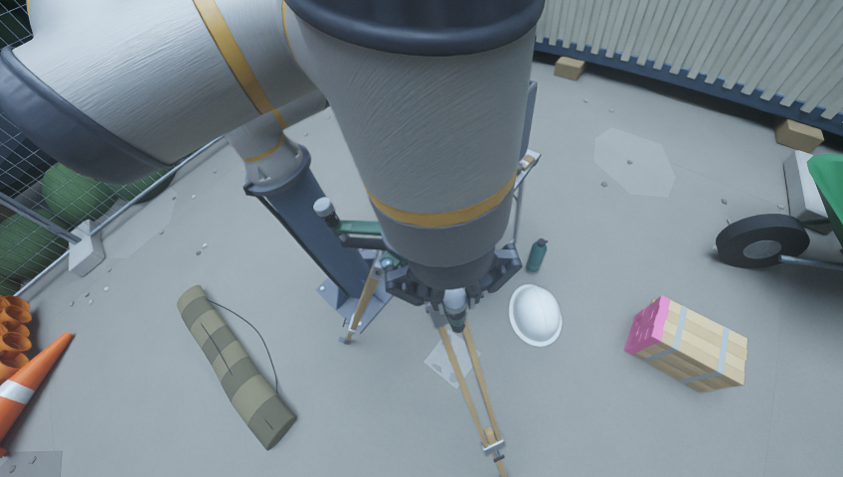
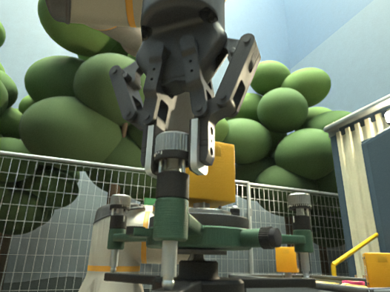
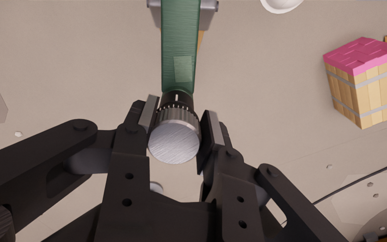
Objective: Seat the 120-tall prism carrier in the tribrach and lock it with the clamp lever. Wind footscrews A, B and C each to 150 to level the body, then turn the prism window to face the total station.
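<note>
My gripper (image 3: 174, 129) (image 2: 174, 152) points straight down and is closed on the knurled silver knob of a footscrew (image 3: 174, 137) (image 2: 171, 142), at the end of one green arm of the tribrach (image 2: 202, 231). The yellow prism carrier (image 2: 215, 172) stands on the tribrach's centre, just behind the fingers. Two other footscrews (image 2: 119, 202) (image 2: 299, 202) rise at the left and right arms, and a black clamp knob (image 2: 270, 237) sticks out on the right. From the side camera the arm hides most of the tribrach; only two footscrews (image 1: 323, 208) and the tripod legs (image 1: 467, 378) show.
The arm's own grey mount column (image 1: 313, 230) stands close beside the tripod. On the ground lie a white hard hat (image 1: 535, 314), a green bottle (image 1: 537, 255), a strapped timber bundle (image 1: 686, 344), a rolled bag (image 1: 235, 366) and a traffic cone (image 1: 26, 378). Mesh fencing runs along the left.
</note>
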Controlling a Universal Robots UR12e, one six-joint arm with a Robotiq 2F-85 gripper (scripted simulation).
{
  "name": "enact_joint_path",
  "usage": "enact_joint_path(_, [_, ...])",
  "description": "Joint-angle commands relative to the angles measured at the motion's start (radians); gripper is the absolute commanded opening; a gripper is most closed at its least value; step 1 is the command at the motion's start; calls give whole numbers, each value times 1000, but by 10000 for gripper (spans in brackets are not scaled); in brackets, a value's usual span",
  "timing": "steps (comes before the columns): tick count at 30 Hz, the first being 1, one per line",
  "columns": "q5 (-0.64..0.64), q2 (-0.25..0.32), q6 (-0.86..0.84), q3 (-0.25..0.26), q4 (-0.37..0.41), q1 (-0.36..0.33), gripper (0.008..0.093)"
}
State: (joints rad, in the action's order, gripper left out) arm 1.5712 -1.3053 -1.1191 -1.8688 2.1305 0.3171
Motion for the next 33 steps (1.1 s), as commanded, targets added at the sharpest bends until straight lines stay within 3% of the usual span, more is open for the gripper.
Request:
enact_joint_path(1, [0, -1, 0, 1, 0, 0, 365])
enact_joint_path(22, [0, -1, 0, 1, 0, 0, 780])
enact_joint_path(33, [0, -2, 0, 2, -1, 0, 780])
